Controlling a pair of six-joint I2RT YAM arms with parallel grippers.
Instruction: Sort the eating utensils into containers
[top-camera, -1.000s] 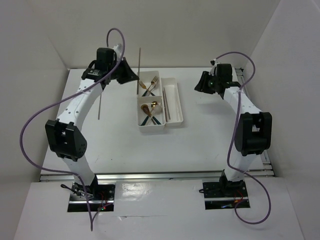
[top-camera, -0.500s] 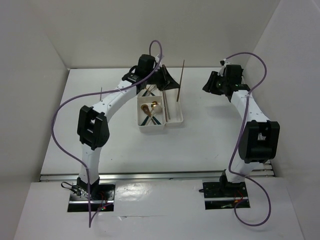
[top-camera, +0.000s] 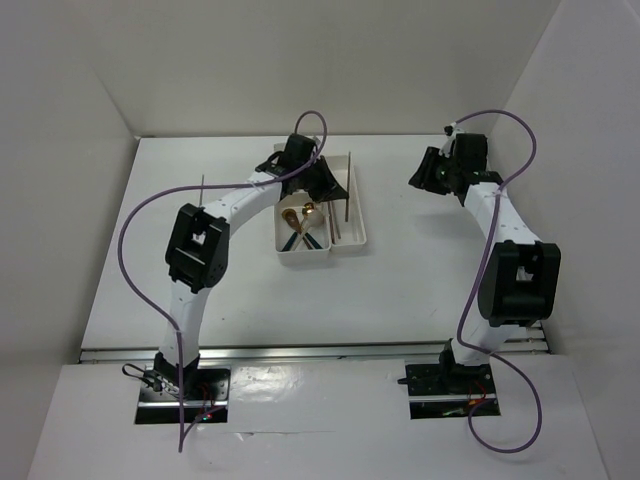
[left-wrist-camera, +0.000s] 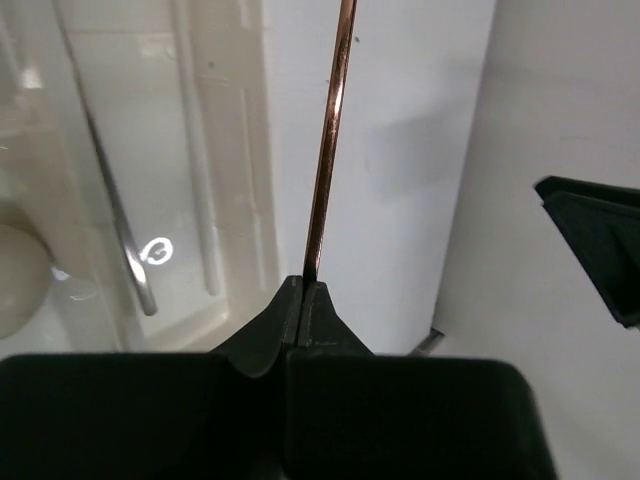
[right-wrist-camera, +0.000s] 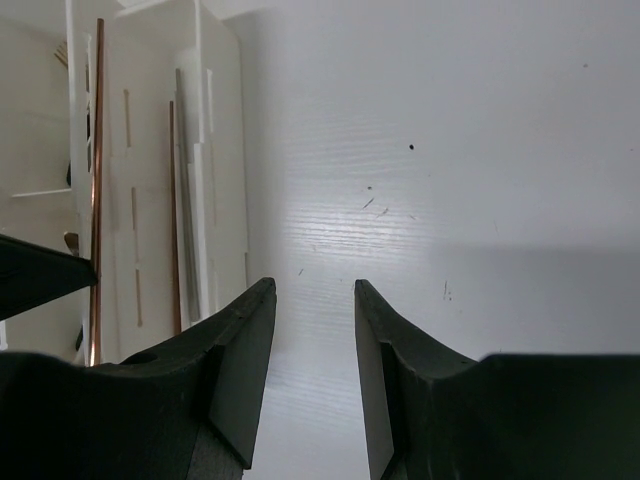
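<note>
My left gripper (top-camera: 337, 190) is shut on a thin brown chopstick (left-wrist-camera: 328, 150), which hangs over the right-hand long compartment of the white containers tray (top-camera: 305, 257). In the top view this chopstick (top-camera: 348, 185) runs lengthwise along that compartment. A silvery chopstick (left-wrist-camera: 120, 225) and another brown one (right-wrist-camera: 172, 220) lie in the compartment. Gold-headed spoons (top-camera: 303, 213) rest in the near square bin. The far bin is hidden by my left arm. My right gripper (right-wrist-camera: 312, 290) stands open over bare table right of the tray (right-wrist-camera: 222, 150), holding nothing.
A thin silvery chopstick (top-camera: 203, 184) lies on the table left of the tray, partly behind my left arm. White walls enclose the table on the left, back and right. My right gripper (top-camera: 432, 172) sits near the back right corner.
My left arm has swung right with the chopstick, from left of the tray to over its long compartment, and come lower. The right arm has shifted only slightly.
</note>
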